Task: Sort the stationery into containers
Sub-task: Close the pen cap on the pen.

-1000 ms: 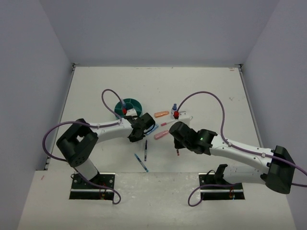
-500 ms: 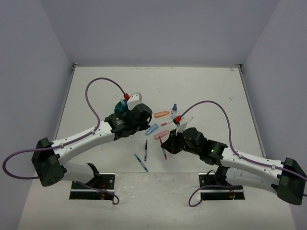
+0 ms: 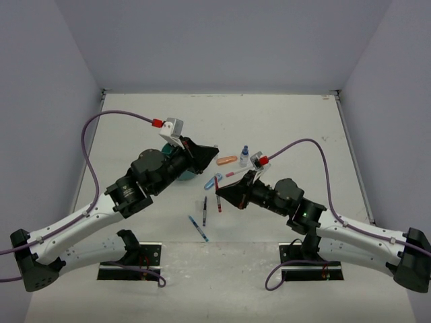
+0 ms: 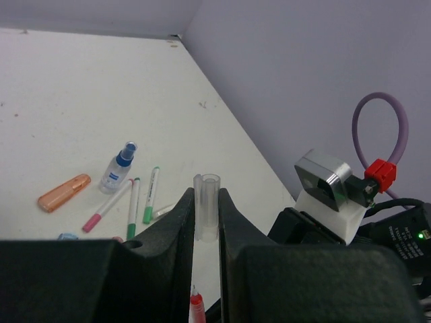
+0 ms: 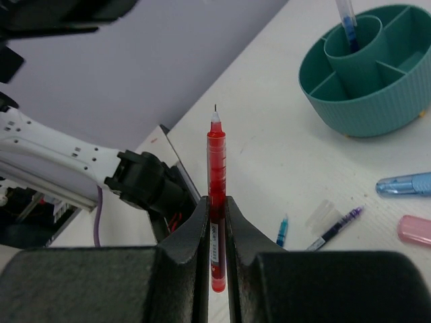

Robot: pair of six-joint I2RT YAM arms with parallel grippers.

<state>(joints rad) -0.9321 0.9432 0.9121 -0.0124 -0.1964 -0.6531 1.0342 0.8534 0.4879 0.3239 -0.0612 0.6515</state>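
Note:
My left gripper (image 3: 210, 151) is raised above the table, shut on a clear pen cap (image 4: 207, 205) that stands up between its fingertips. My right gripper (image 3: 221, 194) is shut on an uncapped red pen (image 5: 216, 175), tip pointing up, and faces the left gripper; the pen also shows in the top view (image 3: 219, 202). The teal organizer (image 5: 367, 67) holds a blue pen (image 5: 348, 20) in its central cup. In the top view the organizer (image 3: 186, 176) is mostly hidden behind the left arm.
On the table lie an orange marker (image 3: 227, 160), a blue-capped bottle (image 3: 244, 155), a light-blue marker (image 3: 213, 182), a pink pen (image 3: 232, 173), a dark pen (image 3: 204, 210) and a blue pen (image 3: 198, 228). Two green pens (image 4: 131, 208) lie by the bottle. Another clear cap (image 5: 320, 215) lies loose.
The left arm has lifted off the table and stretched out with the clear cap. The right gripper has moved left and up with the red pen, so the two now face each other.

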